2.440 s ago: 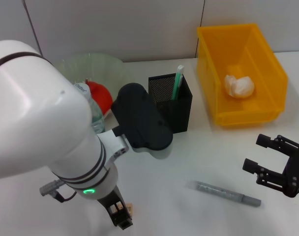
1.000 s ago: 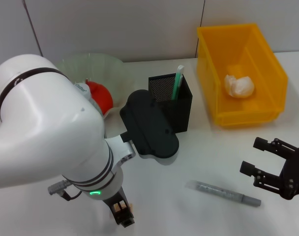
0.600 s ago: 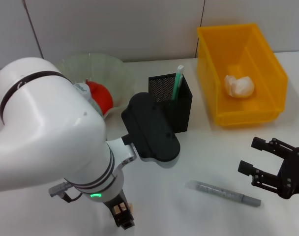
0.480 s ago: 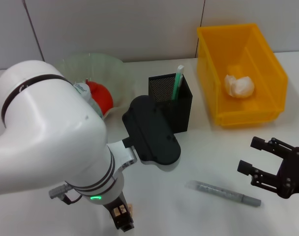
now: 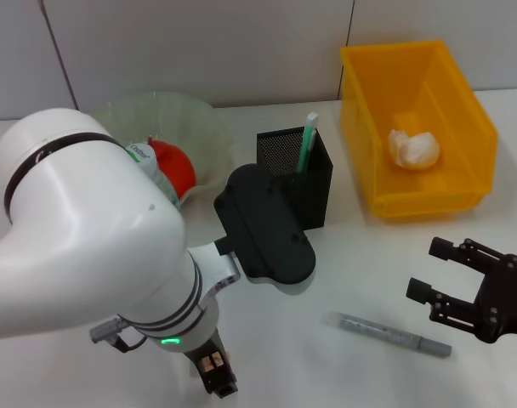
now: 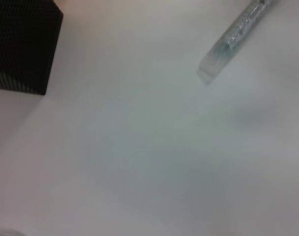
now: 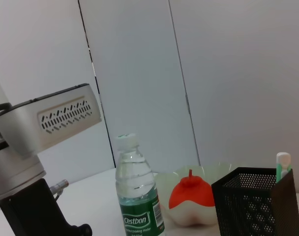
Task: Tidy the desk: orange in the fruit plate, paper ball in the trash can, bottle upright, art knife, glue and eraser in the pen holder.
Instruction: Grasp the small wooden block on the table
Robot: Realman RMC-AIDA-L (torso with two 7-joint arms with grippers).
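Observation:
My left gripper (image 5: pixel 214 374) is at the table's near edge, part open by a small tan eraser (image 5: pixel 213 363). The grey art knife (image 5: pixel 393 334) lies on the table, and its tip shows in the left wrist view (image 6: pixel 236 38). My right gripper (image 5: pixel 463 289) hovers open just right of the knife. The black mesh pen holder (image 5: pixel 305 178) holds a green glue stick (image 5: pixel 306 140). A red-orange orange (image 5: pixel 175 166) sits in the glass fruit plate (image 5: pixel 186 115). The bottle (image 7: pixel 137 196) stands upright, mostly hidden behind my left arm in the head view. The paper ball (image 5: pixel 413 149) lies in the yellow trash can (image 5: pixel 475 119).
My bulky white left arm (image 5: pixel 97 246) covers much of the table's left side. Bare white table lies between the pen holder and the knife. A grey wall stands behind the desk.
The left gripper has shifted a little. The right gripper has crept left toward the knife.

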